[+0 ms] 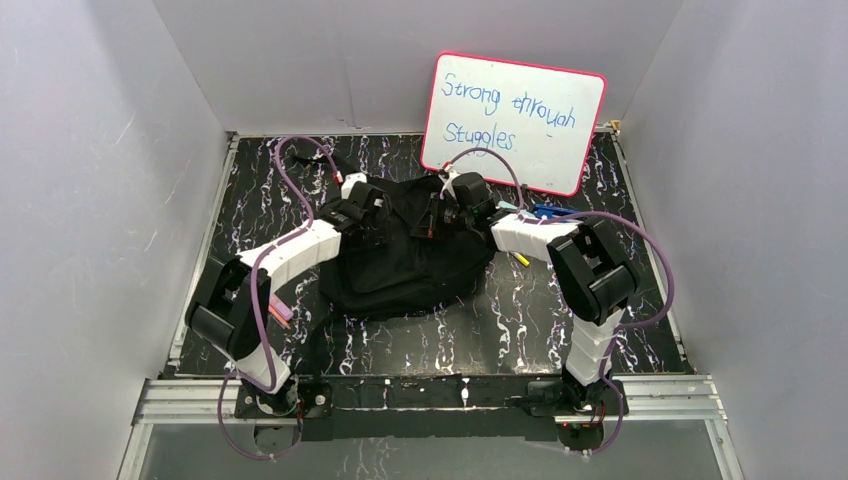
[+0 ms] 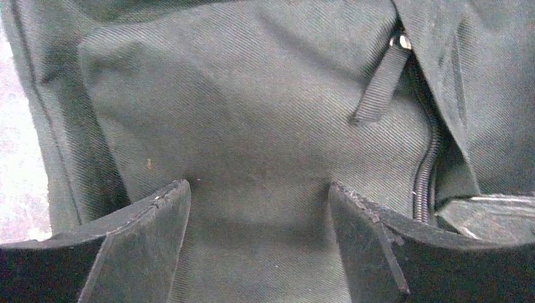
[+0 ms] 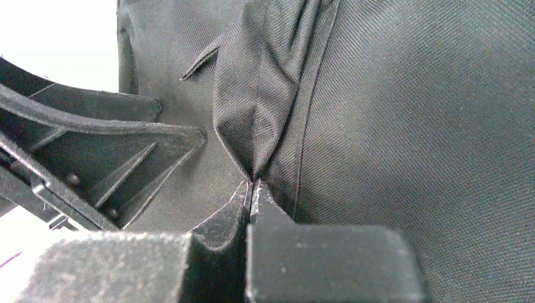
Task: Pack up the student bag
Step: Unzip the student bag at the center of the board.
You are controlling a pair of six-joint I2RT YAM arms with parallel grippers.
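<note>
— Where's the student bag (image 1: 400, 268)?
— Centre of the overhead frame. The left gripper (image 2: 258, 189) gapes wide above its fabric; the right gripper (image 3: 252, 184) is pinched tight on a fold.

We see the student bag (image 1: 400, 265) in plain black, its weave a fine diagonal twill. Under the bag, the tabletop (image 1: 520, 325) is black, marbled with white and violet veins. Behind the bag, the whiteboard (image 1: 515, 120) is white, pink-framed, with blue handwriting.
</note>
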